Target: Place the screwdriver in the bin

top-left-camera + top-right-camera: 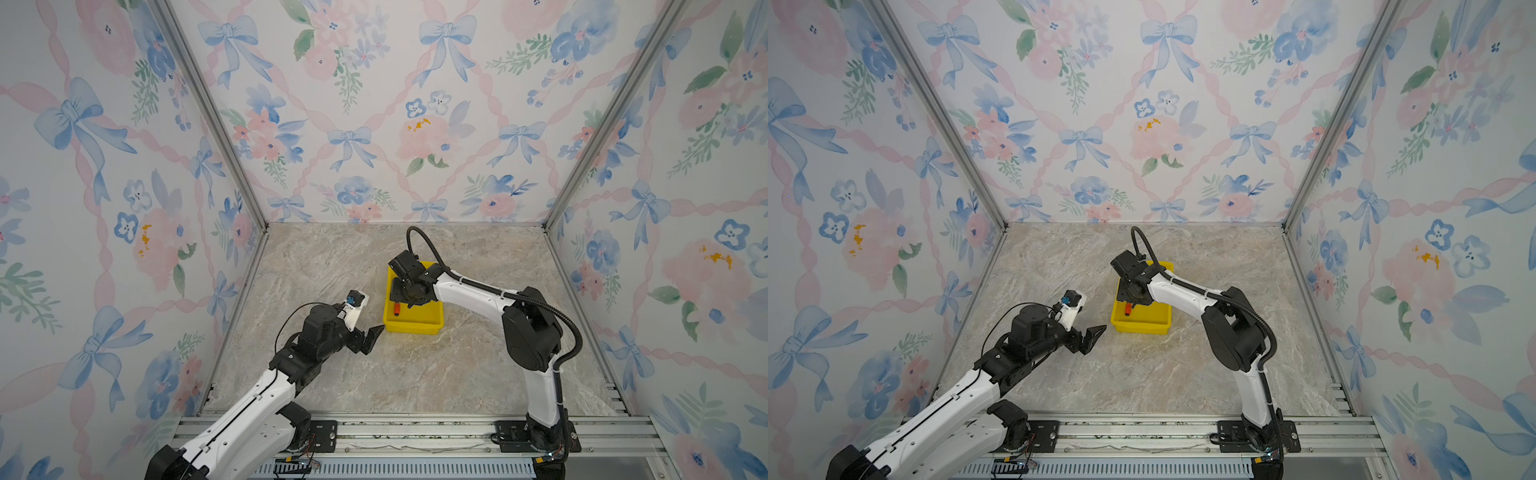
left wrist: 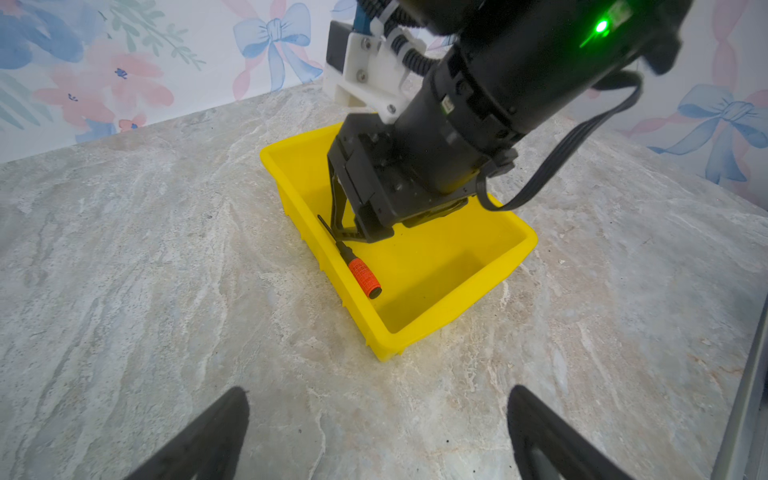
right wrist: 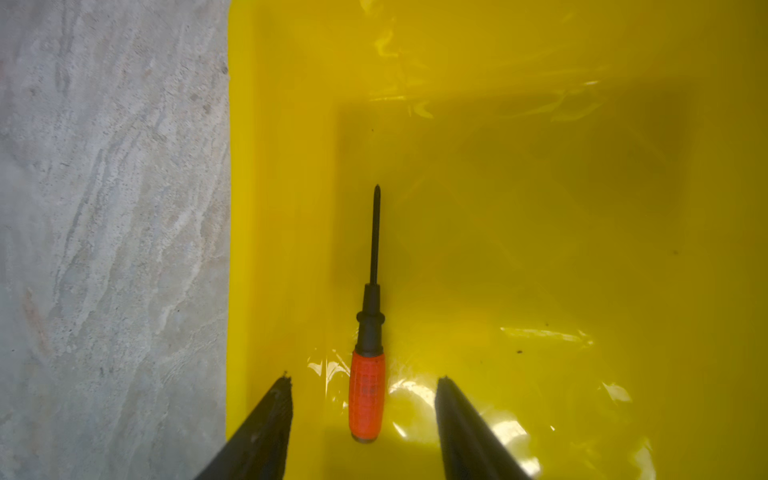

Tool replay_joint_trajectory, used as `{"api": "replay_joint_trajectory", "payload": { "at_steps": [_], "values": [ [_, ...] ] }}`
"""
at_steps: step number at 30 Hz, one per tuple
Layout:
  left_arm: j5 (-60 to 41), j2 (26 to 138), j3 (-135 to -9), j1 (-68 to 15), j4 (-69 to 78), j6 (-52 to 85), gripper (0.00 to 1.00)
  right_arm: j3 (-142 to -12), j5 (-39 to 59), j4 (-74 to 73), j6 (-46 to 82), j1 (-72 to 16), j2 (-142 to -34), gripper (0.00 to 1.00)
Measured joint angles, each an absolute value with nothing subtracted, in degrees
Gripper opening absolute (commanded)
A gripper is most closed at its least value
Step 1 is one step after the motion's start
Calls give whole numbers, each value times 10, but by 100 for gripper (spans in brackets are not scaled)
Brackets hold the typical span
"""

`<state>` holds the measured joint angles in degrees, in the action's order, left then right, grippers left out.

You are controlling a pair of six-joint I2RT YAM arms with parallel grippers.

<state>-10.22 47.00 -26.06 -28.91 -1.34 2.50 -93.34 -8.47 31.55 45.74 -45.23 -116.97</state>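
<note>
Right claw point(image 3: 364, 377) gapes clear of the screwdriver point(image 3: 370, 328) in the bin point(image 3: 282, 208), a gap top views hide.

- Left arm point(image 1: 249, 399), right arm point(image 1: 469, 293): white link shells, black joint housings.
- Right arm: black corrugated conduit point(image 1: 579, 334), white zip ties, white screwed bracket point(image 2: 370, 70), green LED point(image 2: 600, 27).
- Left arm: white wrist mount point(image 1: 358, 311).
- Left gripper point(image 2: 378, 390): jaws black, tapered.

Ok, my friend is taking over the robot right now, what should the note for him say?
The right end effector is open, down in the bin, jaws either side of the screwdriver, not gripping.
The left end effector is open and empty, over the table beside the bin.
Done: screwdriver lies flat on the bin floor.
Left: probably only lifting the right end effector clear.
</note>
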Motion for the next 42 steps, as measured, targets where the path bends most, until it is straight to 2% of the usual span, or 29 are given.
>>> {"api": "replay_joint_trajectory", "payload": {
  "at_steps": [6,10,11,21,28,34,42],
  "values": [
    [-88,478,-261,-289,-13,21,98,-927,-129,335,424,-452,-1102,82],
    [-83,484,-261,-289,-13,15,98,-891,-166,346,404,-449,-1034,100],
    [-83,486,-261,-289,-13,15,98,-879,-174,349,401,-445,-1016,97],
    [-70,519,-262,-289,4,16,98,-739,-276,378,361,-377,-861,97],
    [12,519,-262,-289,8,36,98,-622,-330,356,326,-338,-739,97],
    [80,510,-258,-283,20,42,98,-532,-306,307,305,-261,-669,97],
    [165,511,-223,-242,31,85,98,-448,-228,256,290,-145,-657,97]
  ]
}}
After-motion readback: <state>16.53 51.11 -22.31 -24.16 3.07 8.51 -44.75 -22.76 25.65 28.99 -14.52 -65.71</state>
